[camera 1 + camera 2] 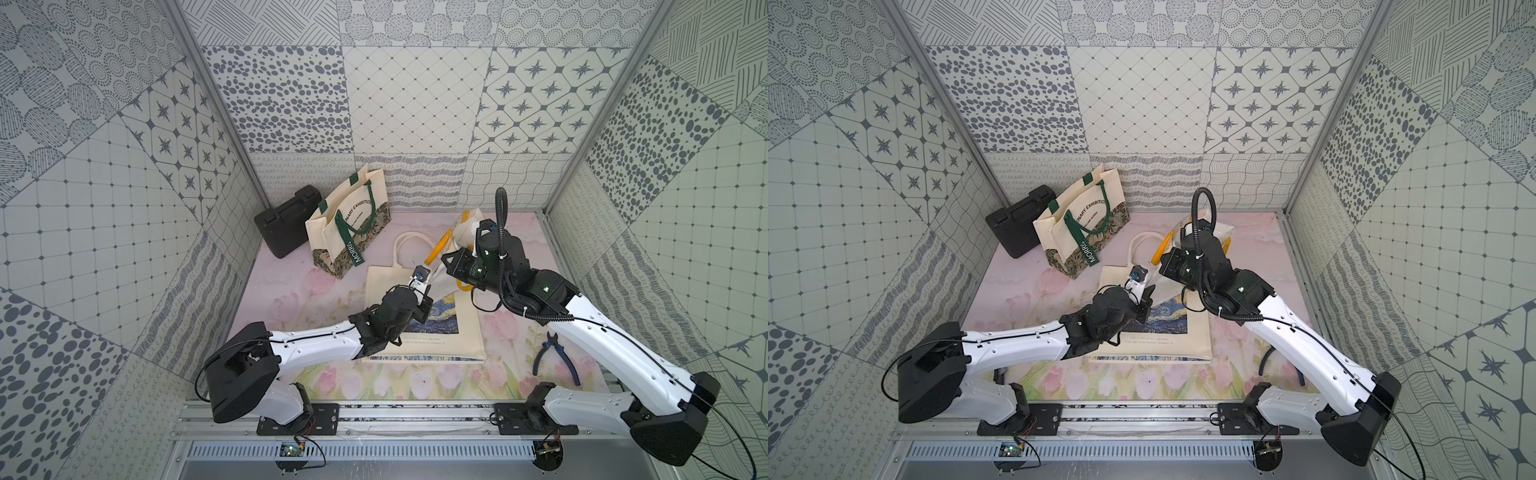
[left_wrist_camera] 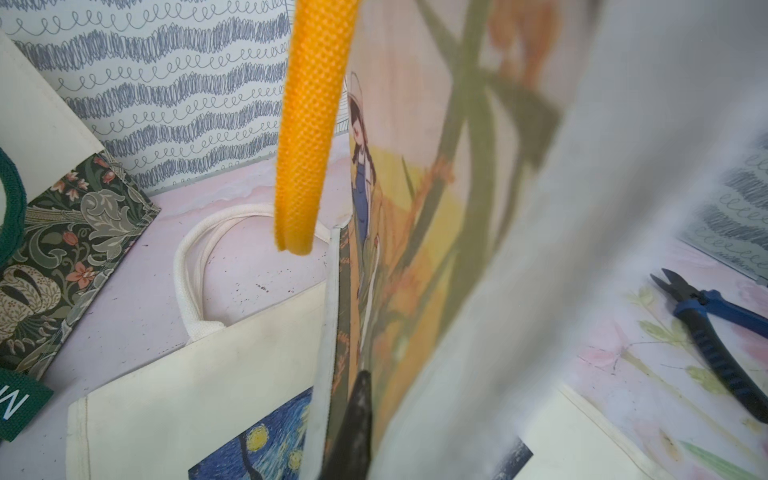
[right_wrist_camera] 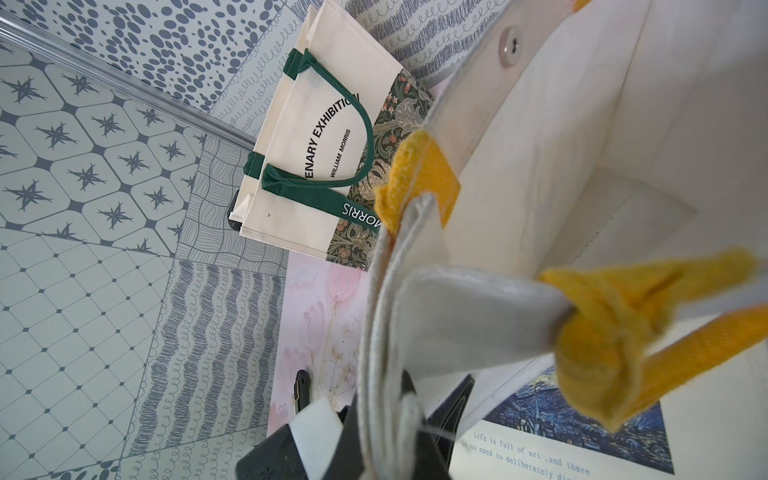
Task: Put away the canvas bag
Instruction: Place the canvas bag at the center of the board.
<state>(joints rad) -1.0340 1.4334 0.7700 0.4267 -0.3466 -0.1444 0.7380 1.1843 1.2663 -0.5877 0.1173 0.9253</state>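
- The canvas bag, cream with yellow handles, hangs lifted above the worktop, right of centre and toward the back wall; its lower part droops over the flat tote
- In the left wrist view its printed side shows a girl in a hat among tall orange flowers; one yellow handle dangles in front of it
- In the right wrist view the bag's mouth gapes, showing a pale lining and a metal snap; the second handle is bunched and knotted at the rim
- The right gripper is clenched on the folded rim of the bag, holding it up; fabric is pinched between its dark fingers
- The left gripper is closed tight on the bag's side edge, lower down; only one finger shows, the other is hidden by cloth
- The flat tote lies under both grippers, with a starry-night print and cream handles looped toward the back
- The Morris bag stands upright and open at back left, a green handle hanging down over its front, floral band at its base
- A black case lies just left of it, by the left wall
- Blue-handled pliers lie at the right, near the right arm, apart from the bags
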